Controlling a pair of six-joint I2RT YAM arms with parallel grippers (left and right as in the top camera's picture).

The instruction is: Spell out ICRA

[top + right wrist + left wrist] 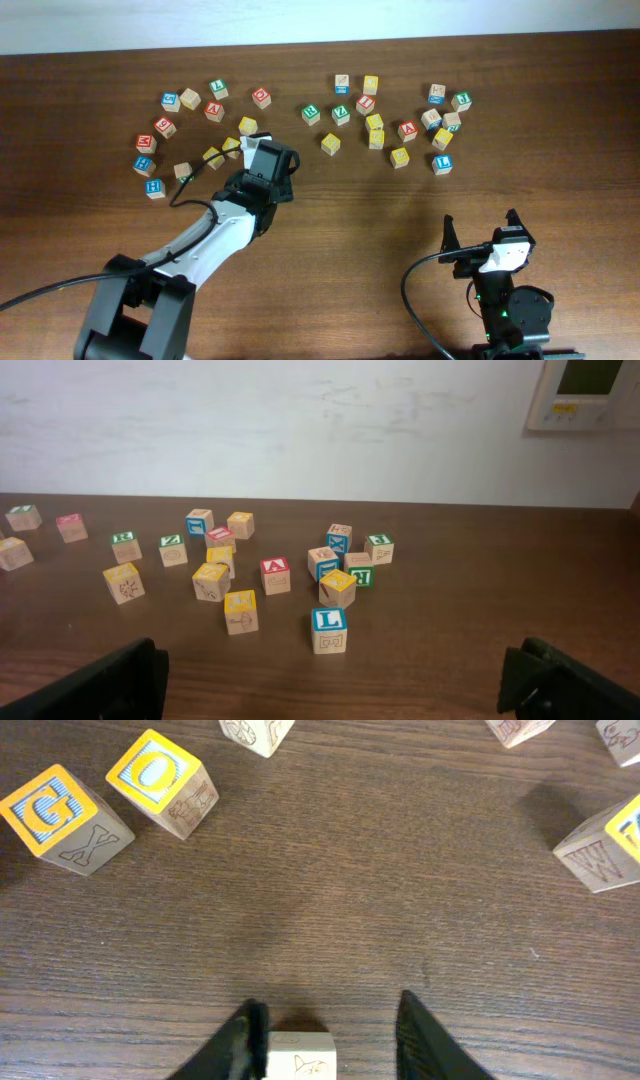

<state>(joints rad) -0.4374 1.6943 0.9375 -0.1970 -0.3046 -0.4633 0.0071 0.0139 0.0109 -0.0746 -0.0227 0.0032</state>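
A pale-wood cube point(300, 1058) with a small drawing on its side stands on the table between my left gripper's point(330, 1002) jaws. The left finger point(245, 1040) is above it and the right finger point(425, 1035) stands apart, so the gripper is open. The cube's top letter is hidden. In the overhead view my left gripper point(268, 158) covers this cube. A red A cube point(275, 573) point(407, 129) stands in the right-hand cluster. My right gripper point(330, 685) point(480, 232) is wide open and empty near the front edge. I cannot pick out the C cube.
Yellow G point(58, 817) and O point(160, 780) cubes lie ahead-left of the left jaws, and a W cube point(605, 845) ahead-right. A blue L cube point(328, 628) is nearest the right gripper. Several other letter cubes lie scattered across the back of the table point(330, 210).
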